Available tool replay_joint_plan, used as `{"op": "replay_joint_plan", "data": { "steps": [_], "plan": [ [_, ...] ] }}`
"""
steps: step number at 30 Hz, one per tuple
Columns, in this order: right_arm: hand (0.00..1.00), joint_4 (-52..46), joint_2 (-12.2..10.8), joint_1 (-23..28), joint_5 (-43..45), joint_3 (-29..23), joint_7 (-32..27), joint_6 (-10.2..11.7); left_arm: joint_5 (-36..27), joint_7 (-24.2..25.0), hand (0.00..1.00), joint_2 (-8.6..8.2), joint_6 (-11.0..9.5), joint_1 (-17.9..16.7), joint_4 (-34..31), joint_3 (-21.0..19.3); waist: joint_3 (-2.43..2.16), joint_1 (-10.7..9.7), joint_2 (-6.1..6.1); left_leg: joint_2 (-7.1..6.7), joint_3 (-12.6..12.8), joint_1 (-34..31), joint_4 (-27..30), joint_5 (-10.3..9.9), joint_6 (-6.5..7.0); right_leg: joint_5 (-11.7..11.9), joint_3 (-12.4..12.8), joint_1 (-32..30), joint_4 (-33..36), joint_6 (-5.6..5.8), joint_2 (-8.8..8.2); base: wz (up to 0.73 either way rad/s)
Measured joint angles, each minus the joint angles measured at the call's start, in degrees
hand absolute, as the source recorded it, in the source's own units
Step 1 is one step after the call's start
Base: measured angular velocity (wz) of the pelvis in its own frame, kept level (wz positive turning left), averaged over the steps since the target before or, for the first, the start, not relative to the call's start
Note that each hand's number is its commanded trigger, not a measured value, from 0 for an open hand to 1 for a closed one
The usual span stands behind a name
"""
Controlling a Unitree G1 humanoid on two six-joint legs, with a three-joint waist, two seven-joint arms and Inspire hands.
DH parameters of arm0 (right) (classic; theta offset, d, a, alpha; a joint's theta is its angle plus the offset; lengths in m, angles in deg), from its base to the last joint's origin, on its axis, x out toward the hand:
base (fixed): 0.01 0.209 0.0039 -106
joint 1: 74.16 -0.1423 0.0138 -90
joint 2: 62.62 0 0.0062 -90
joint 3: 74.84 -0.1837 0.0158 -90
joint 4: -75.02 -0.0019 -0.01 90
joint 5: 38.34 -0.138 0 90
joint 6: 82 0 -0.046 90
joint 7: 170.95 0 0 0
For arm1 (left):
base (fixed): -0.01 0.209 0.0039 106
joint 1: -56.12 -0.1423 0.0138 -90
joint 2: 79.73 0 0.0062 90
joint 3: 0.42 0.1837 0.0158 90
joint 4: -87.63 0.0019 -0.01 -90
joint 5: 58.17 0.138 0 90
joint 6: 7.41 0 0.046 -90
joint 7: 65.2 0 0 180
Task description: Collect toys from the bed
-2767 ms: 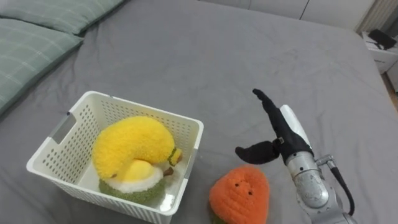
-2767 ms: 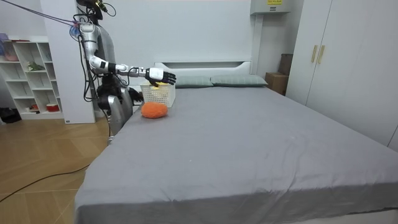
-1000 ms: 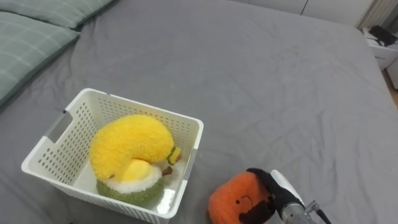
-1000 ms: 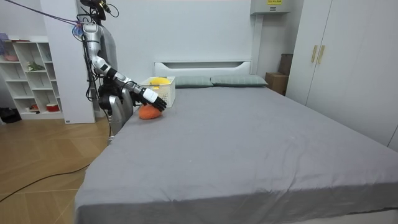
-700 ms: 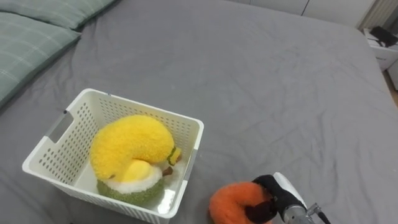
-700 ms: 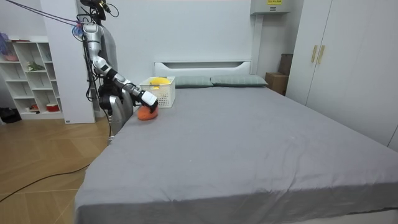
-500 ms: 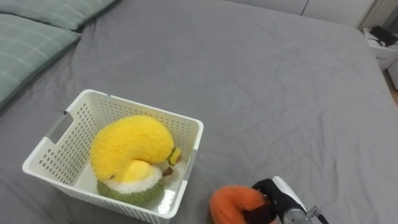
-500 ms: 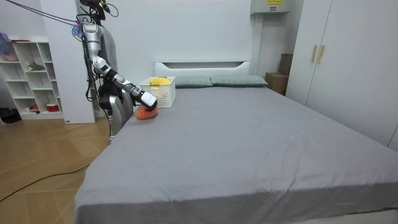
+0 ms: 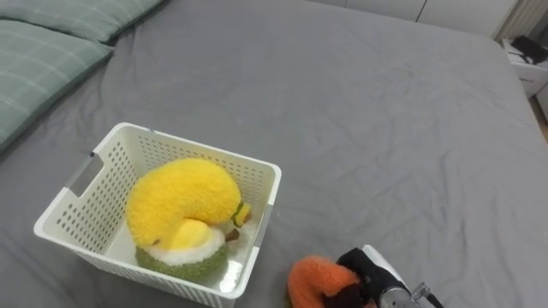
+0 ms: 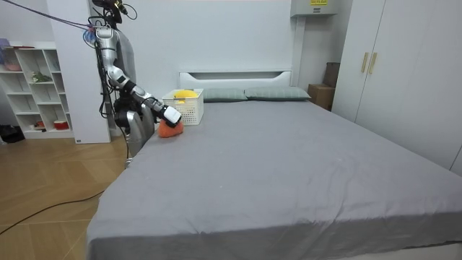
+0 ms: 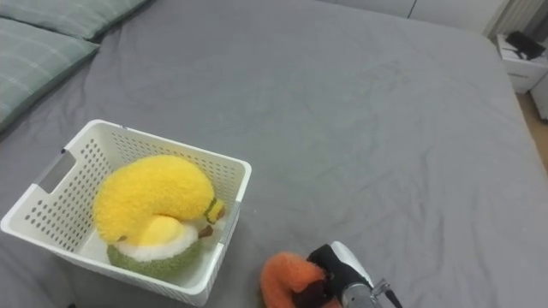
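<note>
The right robot hand (image 9: pixel 360 272) has its dark fingers curled round the orange toy (image 9: pixel 310 278), clasping it from the right at the lower edge of the eye views. The toy lies on the grey bed (image 9: pixel 385 128), just right of the white basket (image 9: pixel 261 171) and apart from it. A yellow toy (image 9: pixel 175 198) fills the basket, over a green and white one (image 9: pixel 184 257). Green pillows (image 9: pixel 43 51) lie further left. In the room view the robot stands at the bed's side near the headboard (image 10: pixel 234 75).
</note>
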Motion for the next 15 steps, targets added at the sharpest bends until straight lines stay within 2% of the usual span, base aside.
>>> {"op": "replay_joint_plan", "data": {
  "steps": [6,11,12,13,15],
  "plan": [
    [1.0,-4.6,0.6,0.0,0.7,-0.4,-0.1,-0.3,0.0,0.4,0.0,0.01,0.0,0.3,0.8,0.0,0.08,-0.2,0.08,0.0,0.2,0.0,0.0,0.0,0.0,0.0,0.2,-0.1,0.0,0.0,0.02,0.0],
    [1.0,-11.9,1.3,-0.1,-0.2,-3.3,-2.6,-0.3,0.1,1.2,0.0,-0.05,0.1,0.4,2.0,-0.3,0.14,-0.7,0.09,0.07,0.2,0.6,0.0,0.0,0.01,0.0,0.3,0.1,0.0,0.0,0.08,0.0],
    [1.0,-13.0,1.5,-0.1,-0.2,-3.6,-2.6,-0.3,0.1,1.2,0.0,-0.05,0.1,0.4,2.0,-0.3,0.19,-0.6,0.07,0.07,0.2,0.8,-0.1,0.0,0.0,0.0,0.4,0.4,0.0,0.0,0.1,0.0],
    [1.0,-15.3,1.9,-0.1,-0.1,-4.4,-2.6,-0.3,0.1,1.1,0.0,-0.02,0.1,0.4,2.0,-0.6,0.5,-0.5,-0.08,0.07,0.2,1.1,-0.3,0.0,0.0,0.0,0.4,0.6,-0.1,0.02,0.11,0.0],
    [1.0,-18.7,2.5,-0.5,-0.1,-5.5,-2.8,-0.3,0.1,1.0,0.0,-0.03,0.1,0.4,2.0,-1.3,0.45,-0.6,-0.38,0.07,0.2,1.1,-0.3,0.0,0.0,0.0,0.4,0.6,-0.1,0.03,0.13,0.0]
  ]
}}
